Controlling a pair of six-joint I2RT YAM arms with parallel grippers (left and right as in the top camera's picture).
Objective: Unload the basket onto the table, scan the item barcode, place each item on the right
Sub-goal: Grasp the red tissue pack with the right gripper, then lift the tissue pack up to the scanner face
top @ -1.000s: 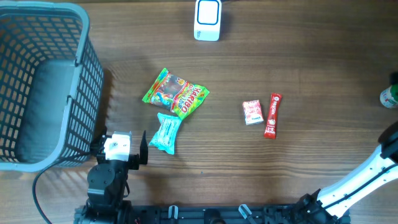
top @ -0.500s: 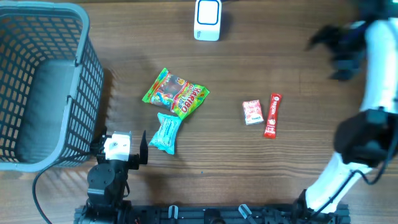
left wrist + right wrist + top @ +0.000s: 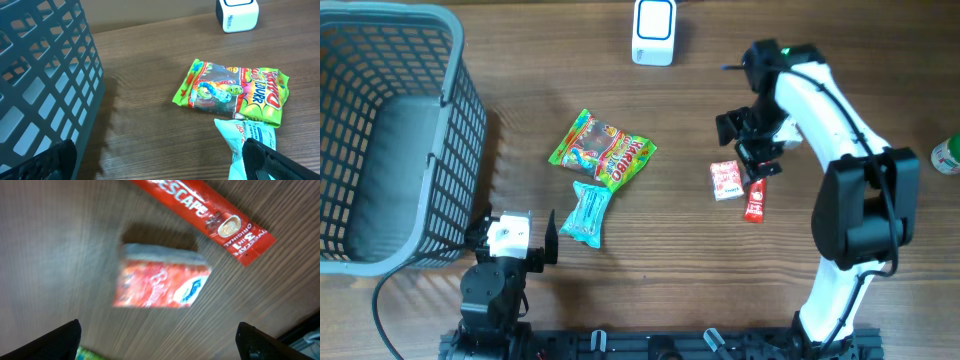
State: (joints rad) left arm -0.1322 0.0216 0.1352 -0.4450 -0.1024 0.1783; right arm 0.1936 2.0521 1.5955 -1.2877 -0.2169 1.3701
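Note:
The white barcode scanner (image 3: 653, 30) stands at the table's far edge and also shows in the left wrist view (image 3: 237, 14). A small red packet (image 3: 726, 180) lies next to a red coffee stick (image 3: 757, 190) right of centre. My right gripper (image 3: 750, 142) hovers open just above and behind them. Its wrist view looks down on the packet (image 3: 160, 282) and the stick (image 3: 205, 212), with nothing between the fingers. My left gripper (image 3: 513, 238) rests open at the front left, beside a teal wipes packet (image 3: 587, 212) and holding nothing.
A grey-blue basket (image 3: 390, 130) fills the left side, close to the left gripper. A green gummy bag (image 3: 603, 150) lies mid-table, touching the wipes packet (image 3: 247, 137). A green bottle (image 3: 945, 155) sits at the right edge.
The right arm has swung in from the right edge across the table and now hangs over the red packet and coffee stick. The left arm and the items have not moved.

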